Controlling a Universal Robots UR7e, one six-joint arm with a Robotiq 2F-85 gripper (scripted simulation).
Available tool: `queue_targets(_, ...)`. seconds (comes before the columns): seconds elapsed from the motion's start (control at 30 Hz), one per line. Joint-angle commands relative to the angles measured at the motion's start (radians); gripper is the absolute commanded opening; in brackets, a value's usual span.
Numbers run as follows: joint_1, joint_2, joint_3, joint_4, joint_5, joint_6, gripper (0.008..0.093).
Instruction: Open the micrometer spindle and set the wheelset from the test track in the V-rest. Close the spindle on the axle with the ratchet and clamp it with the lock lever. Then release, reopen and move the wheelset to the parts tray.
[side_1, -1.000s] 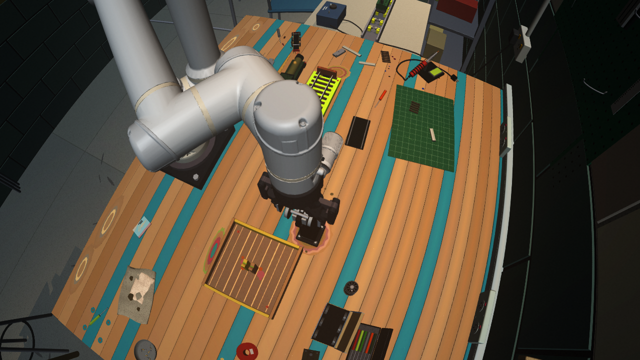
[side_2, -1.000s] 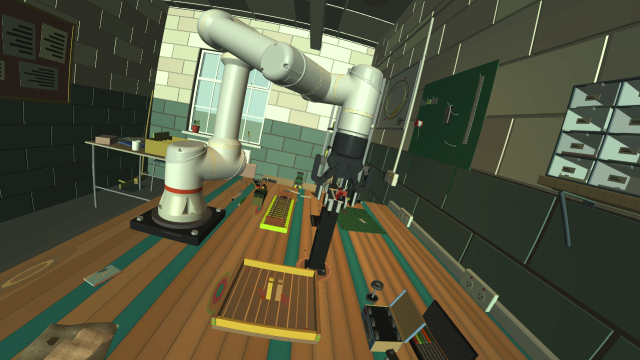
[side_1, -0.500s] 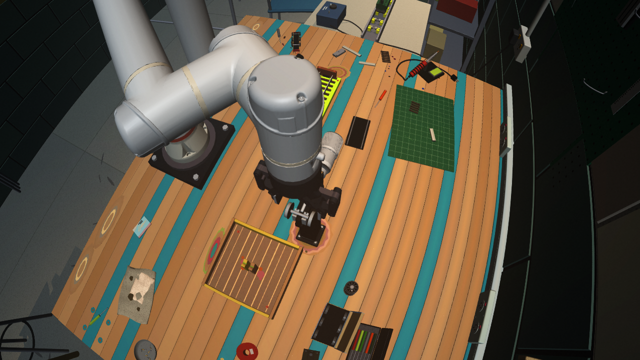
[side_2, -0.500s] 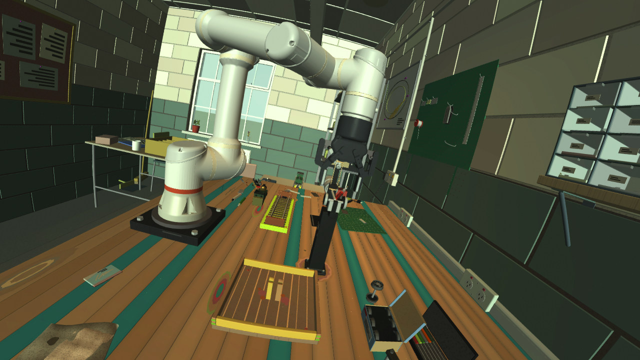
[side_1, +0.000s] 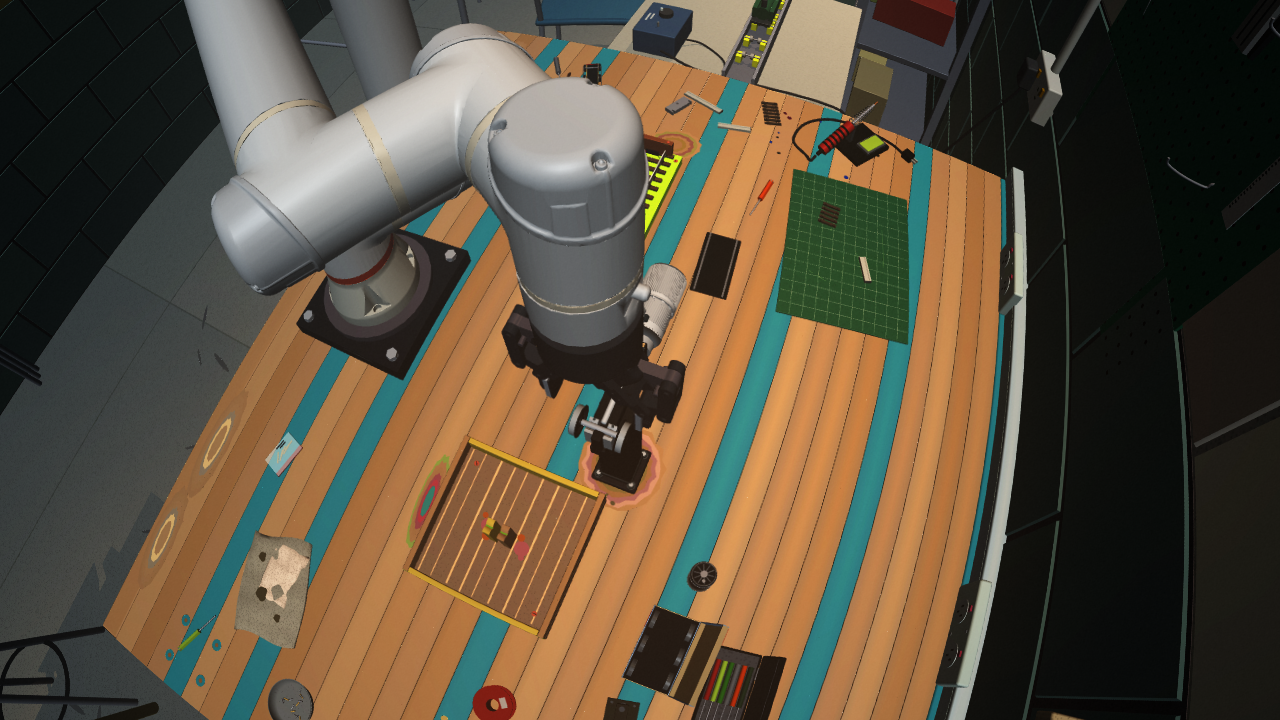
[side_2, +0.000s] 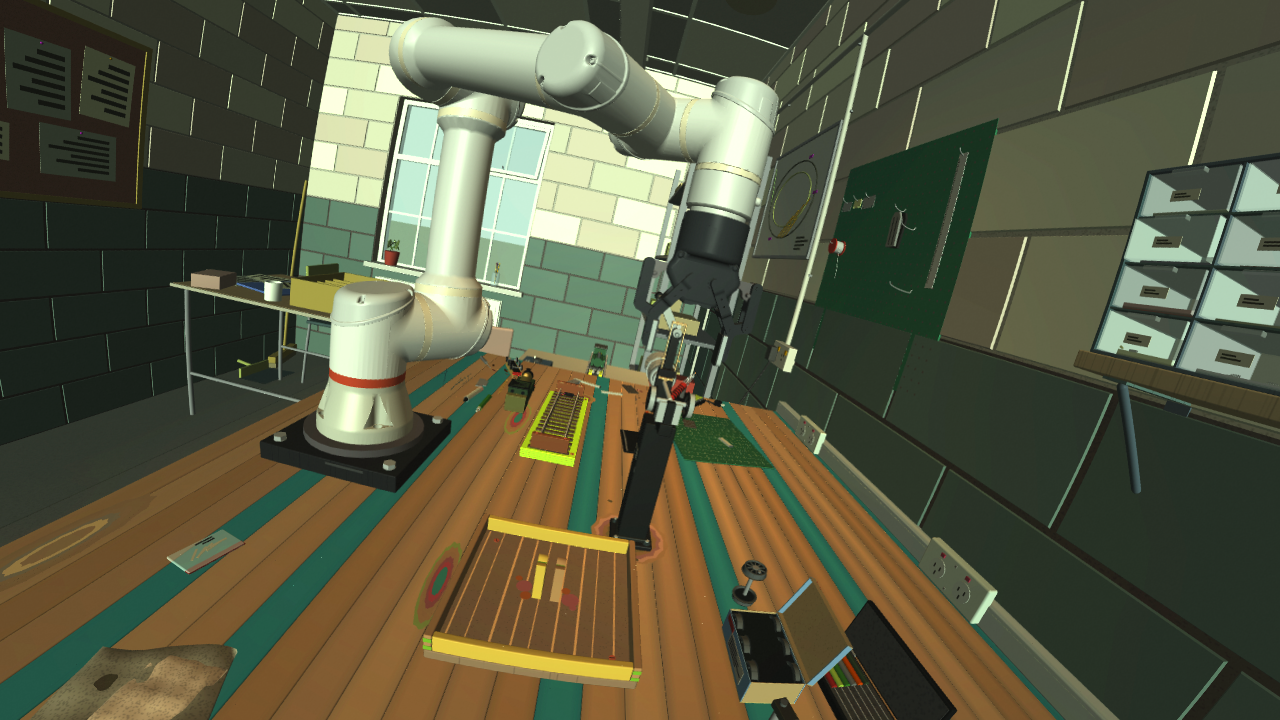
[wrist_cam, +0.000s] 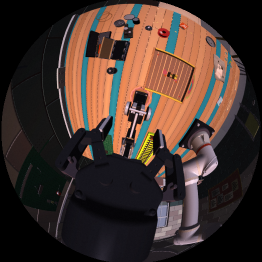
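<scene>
The wheelset (side_1: 598, 426) (wrist_cam: 138, 112) is a grey axle with a wheel at each end. It rests across the V-rest on top of the black micrometer stand (side_1: 619, 463) (side_2: 646, 475). The stand rises from a pink ring on the bench. The spindle (wrist_cam: 132, 125) runs from the rest back toward the thimble, which my gripper partly hides. My gripper (side_1: 613, 394) (wrist_cam: 133, 136) hangs above the stand, open and empty. The test track (side_2: 557, 423) lies yellow-edged further back. The parts tray (side_1: 503, 534) (side_2: 537, 604) sits just in front of the stand.
The arm's base (side_1: 380, 300) stands left of the stand. A green cutting mat (side_1: 843, 255) lies to the right. A loose dark wheel (side_1: 703, 575) and open cases (side_1: 698, 667) lie at the near end. A crumpled cloth (side_1: 273, 578) sits near the left edge.
</scene>
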Motion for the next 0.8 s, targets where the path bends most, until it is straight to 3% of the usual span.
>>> queue_targets(0.0, 0.000, -0.001, 0.000, 0.000, 0.000, 0.000, 0.0820)
queue_targets(0.13, -0.027, -0.050, 0.044, 0.005, 0.000, -0.026, 0.0820)
queue_targets(0.33, -0.160, -0.255, 0.196, 0.056, 0.000, -0.159, 0.0820)
queue_targets(0.43, -0.221, -0.330, 0.242, 0.086, 0.000, -0.220, 0.0820)
queue_targets(0.77, -0.213, -0.363, 0.261, 0.102, 0.000, -0.214, 0.0820)
